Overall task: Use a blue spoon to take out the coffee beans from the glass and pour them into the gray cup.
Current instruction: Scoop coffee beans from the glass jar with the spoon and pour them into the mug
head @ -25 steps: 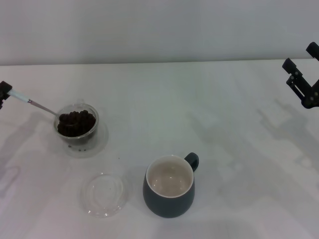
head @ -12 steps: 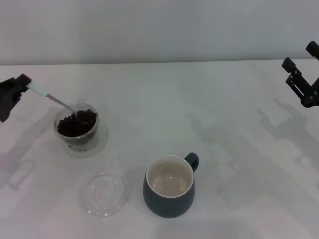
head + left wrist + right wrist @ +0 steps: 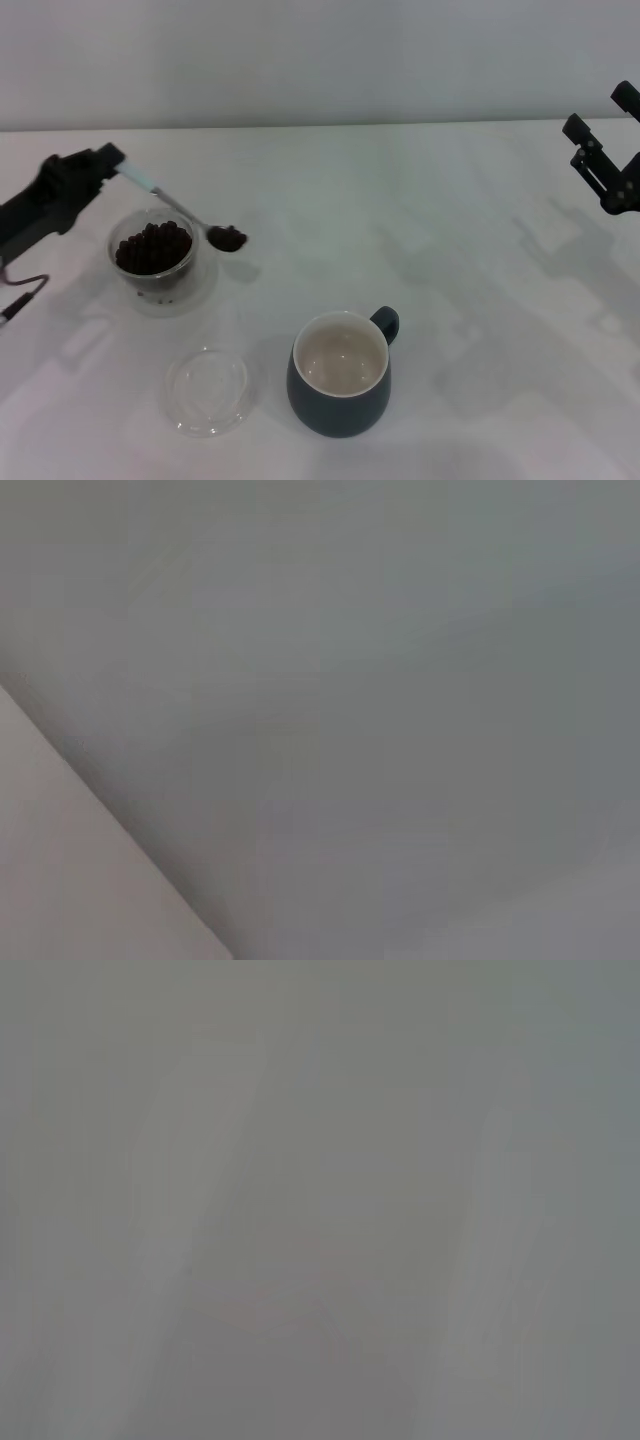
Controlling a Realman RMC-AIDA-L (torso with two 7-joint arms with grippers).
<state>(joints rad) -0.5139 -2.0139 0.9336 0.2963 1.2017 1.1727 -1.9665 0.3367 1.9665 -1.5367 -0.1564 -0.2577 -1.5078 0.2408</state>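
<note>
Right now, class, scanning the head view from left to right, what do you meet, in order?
Left end effector gripping the blue spoon → glass of coffee beans → gray cup → right end effector.

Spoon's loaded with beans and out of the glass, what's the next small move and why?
Probably carry the spoon level toward the gray cup. The left gripper holds it, its bowl of beans hangs beside the glass, and the cup looks empty.
</note>
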